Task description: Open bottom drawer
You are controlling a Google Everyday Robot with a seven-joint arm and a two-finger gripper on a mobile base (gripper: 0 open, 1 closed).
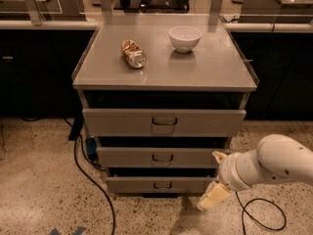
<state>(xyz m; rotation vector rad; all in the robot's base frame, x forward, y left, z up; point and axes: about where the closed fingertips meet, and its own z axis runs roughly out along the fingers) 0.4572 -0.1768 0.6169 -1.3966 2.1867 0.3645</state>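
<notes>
Cream-coloured gripper point(213, 196) hangs at lower right, just beside the right end of the bottom drawer point(159, 184); it's wide open. Drawer sits bottom centre, speckled floor point(44, 190) open before it.

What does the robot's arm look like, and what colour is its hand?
The arm is smooth, fat and rounded, like a white tube, with a ringed white joint at the wrist. Its hand is pale creamy yellow and blocky. It sits low on the right, next to the bottom drawer.
</notes>
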